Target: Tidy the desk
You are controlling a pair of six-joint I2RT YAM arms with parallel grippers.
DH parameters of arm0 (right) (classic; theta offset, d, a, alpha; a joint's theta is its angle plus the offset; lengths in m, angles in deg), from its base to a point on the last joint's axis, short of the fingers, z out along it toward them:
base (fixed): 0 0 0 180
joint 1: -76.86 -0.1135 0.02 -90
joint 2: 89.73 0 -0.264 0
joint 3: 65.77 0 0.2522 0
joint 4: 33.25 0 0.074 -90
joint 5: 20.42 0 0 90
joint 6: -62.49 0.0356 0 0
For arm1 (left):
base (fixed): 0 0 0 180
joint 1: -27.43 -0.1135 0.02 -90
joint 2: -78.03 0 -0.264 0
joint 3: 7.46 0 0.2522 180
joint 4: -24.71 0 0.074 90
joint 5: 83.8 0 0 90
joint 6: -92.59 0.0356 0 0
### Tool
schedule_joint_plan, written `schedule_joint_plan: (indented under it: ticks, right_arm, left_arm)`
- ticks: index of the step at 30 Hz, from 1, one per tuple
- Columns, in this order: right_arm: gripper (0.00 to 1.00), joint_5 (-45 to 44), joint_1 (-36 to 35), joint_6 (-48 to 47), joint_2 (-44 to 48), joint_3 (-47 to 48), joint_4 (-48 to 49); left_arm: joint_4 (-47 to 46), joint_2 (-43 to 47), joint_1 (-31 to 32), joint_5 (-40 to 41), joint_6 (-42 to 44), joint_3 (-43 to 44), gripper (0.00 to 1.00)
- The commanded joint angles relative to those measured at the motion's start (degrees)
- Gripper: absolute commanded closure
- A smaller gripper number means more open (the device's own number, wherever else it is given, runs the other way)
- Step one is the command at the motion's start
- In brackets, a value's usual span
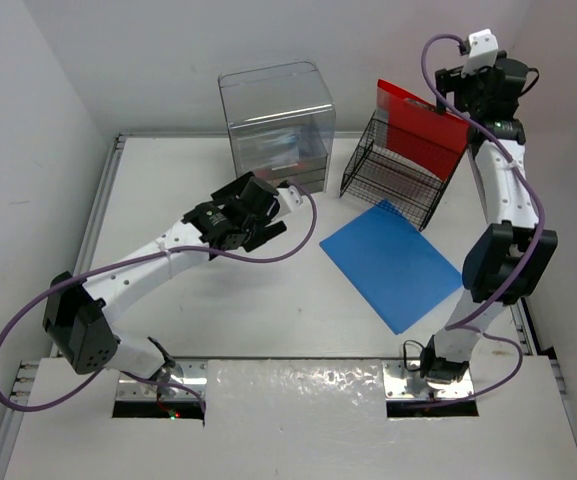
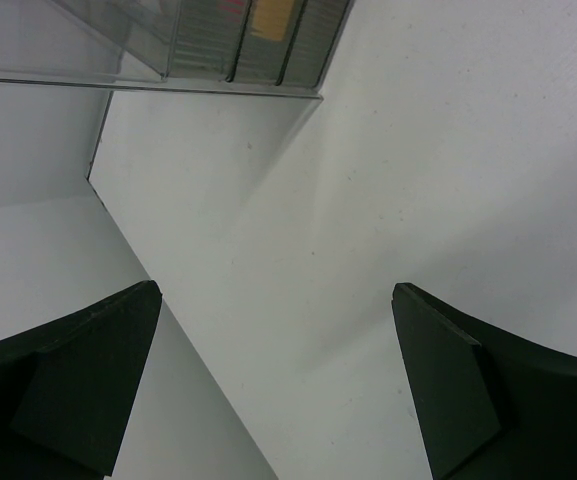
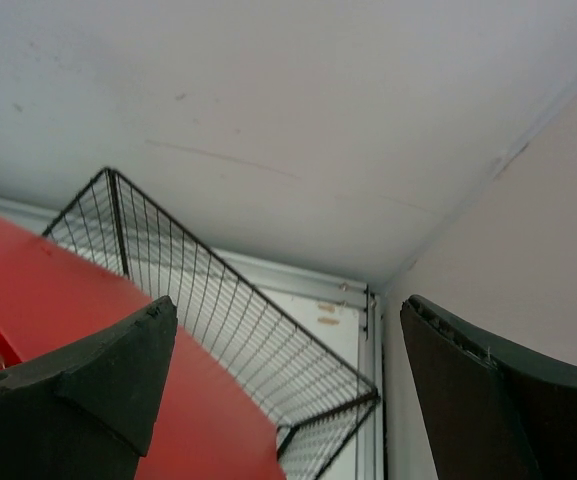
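White walls close round the tabletop, which spreads under both arms. Filing folders looks to be the step in hand. The red folder stands in the wire basket at the far right corner, with the right end effector wide open above it. Next, probably, the blue folder, flat near the right edge, needs prising up. The left end effector, wide and empty, hovers before the clear box at the far edge; its contents are unclear.
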Motion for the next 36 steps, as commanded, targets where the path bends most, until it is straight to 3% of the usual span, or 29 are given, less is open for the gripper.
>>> schedule_joint_plan:
  ticks: [1,8,12,15,18,26,36]
  right_arm:
    - [0.1,3.4,3.29,1.78,6.62,2.19,-4.83]
    - [0.09,15.98,15.32,16.03,13.91,-8.79,-0.63]
    - [0.06,27.3,16.66,11.48,17.35,-14.34,1.5]
    - [0.06,36.1,16.66,0.77,20.51,-22.05,0.95]
    - [0.08,36.55,16.66,-1.53,22.72,-28.82,7.11]
    - [0.1,38.91,16.66,-3.13,17.19,-26.74,7.28]
    - [0.32,44.82,15.87,3.73,10.15,-26.82,19.15]
  left_arm:
    - [-1.4,2.53,-0.62,-0.16,0.35,-0.43,0.0]
    - [-1.57,3.23,-0.62,-0.78,0.53,-0.69,0.0]
    - [-1.84,3.4,-0.62,-1.39,0.27,-1.04,0.0]
    - [-2.89,3.32,-0.62,-2.44,-0.35,-2.18,0.0]
    - [-3.59,3.23,-0.62,-3.41,-0.79,-3.59,0.0]
    - [-4.91,3.05,-0.97,-4.38,-0.35,-5.52,0.0]
    - [-4.74,-0.02,-1.85,-3.06,0.44,-4.65,0.01]
